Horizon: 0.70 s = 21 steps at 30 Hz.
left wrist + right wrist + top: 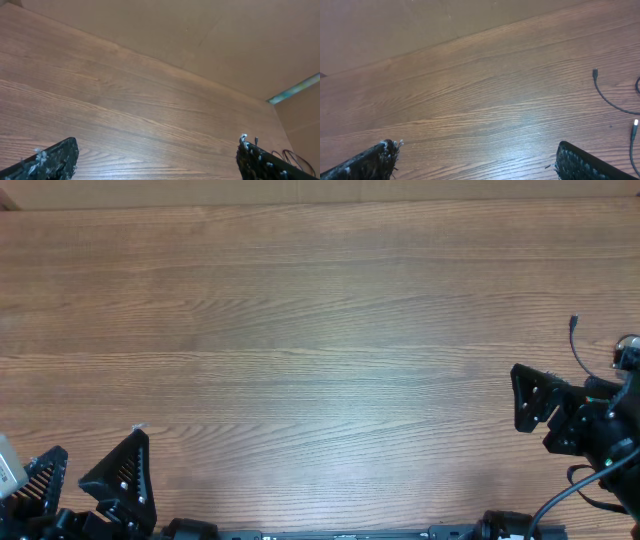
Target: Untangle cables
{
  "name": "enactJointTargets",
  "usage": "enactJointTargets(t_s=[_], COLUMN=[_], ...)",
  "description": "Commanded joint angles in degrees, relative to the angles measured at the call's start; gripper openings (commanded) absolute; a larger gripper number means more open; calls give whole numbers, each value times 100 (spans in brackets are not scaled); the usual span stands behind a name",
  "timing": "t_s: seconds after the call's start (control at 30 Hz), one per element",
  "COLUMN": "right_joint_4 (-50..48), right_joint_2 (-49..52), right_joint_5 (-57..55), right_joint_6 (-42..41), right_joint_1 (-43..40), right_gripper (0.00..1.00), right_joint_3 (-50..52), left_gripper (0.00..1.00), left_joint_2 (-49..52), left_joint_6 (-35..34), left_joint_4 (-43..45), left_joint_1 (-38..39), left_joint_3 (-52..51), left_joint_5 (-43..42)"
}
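Untangling apparently not begun | cables (595, 75) at 3 o'clock on bench (300, 330), untouched | left fingers (55, 159) and right fingers (370, 161) released, empty

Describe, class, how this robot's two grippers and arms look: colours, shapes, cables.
Both the left gripper and right gripper are black, with wedge-shaped fingers whose inner faces look ribbed and whose tips carry whitish flecks. A thick black cable loops beside the right arm.

Likely a robotics lab bench: wood-grain table (300, 330), plain brown wall panel (200, 30) behind.
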State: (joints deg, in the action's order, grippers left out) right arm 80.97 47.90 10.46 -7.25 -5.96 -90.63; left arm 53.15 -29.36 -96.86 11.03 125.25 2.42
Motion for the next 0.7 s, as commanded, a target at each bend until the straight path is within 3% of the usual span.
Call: enactJointTargets(t_s=[0.0, 0.37, 0.43, 0.67], right_joint_4=[-17, -15, -15, -15], right_joint_2=[-15, -15, -15, -15], right_joint_5=[-35, -35, -35, -35], right_joint_6=[24, 24, 24, 24], right_joint_1=[26, 26, 26, 26], right_gripper=[100, 100, 100, 100], right_joint_3=[-9, -9, -9, -9], left_gripper=[100, 100, 100, 100], left_joint_2=[20, -48, -190, -1110], left_joint_6=[188, 219, 214, 219], left_joint_4=[9, 426, 992, 4446], left_joint_1=[-17, -160, -352, -841], left_joint_3=[11, -597, -929, -2835], left_joint_5=[175, 1475, 1460, 807])
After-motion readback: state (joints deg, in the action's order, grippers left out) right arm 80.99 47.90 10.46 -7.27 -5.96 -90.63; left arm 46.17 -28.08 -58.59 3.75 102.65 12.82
